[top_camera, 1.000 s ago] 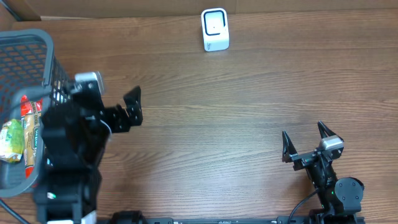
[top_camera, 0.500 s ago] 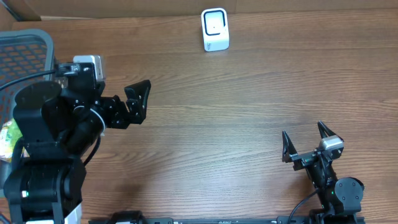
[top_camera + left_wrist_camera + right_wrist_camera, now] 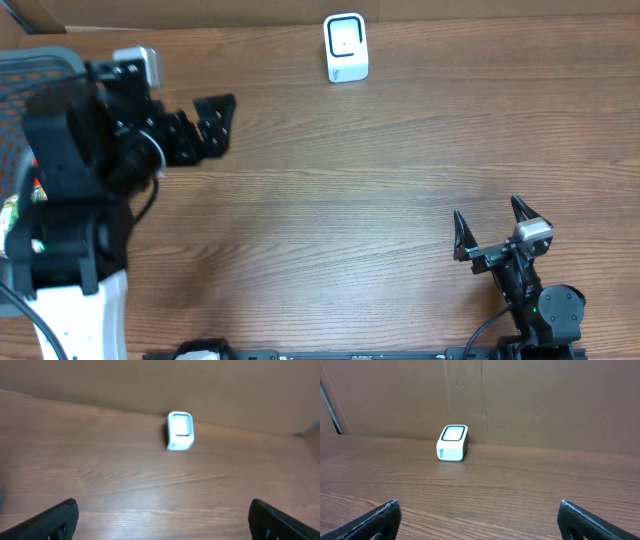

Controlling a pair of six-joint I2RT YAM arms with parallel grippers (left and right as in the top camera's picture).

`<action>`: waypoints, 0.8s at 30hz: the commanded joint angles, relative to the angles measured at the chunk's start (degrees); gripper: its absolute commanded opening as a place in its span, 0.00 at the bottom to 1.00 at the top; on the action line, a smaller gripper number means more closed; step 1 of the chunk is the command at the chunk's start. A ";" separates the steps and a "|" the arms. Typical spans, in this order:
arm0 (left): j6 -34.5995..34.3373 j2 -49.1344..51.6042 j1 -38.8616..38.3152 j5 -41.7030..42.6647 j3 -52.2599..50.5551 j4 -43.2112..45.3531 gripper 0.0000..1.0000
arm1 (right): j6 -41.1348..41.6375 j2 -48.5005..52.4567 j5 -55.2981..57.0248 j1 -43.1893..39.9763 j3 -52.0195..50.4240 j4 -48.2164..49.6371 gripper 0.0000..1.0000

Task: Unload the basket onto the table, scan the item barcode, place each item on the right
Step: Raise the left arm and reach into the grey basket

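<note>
Scanner (image 3: 346, 47) one, basket (image 3: 45, 58) one, perhaps two packets (image 3: 10, 212), left gripper (image 3: 218, 125) wide, right gripper (image 3: 487, 218) wide

A brown wood-grain table (image 3: 400, 170) fills the overhead view. Along its far edge stands a plain brown cardboard wall (image 3: 560, 400) with a vertical seam (image 3: 482, 395). Soft light glints off the wood.
</note>
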 commanded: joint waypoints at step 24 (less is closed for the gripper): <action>-15.34 24.65 48.98 -8.17 27.36 -26.40 0.91 | 0.15 -0.48 -0.28 0.42 -0.61 0.33 1.00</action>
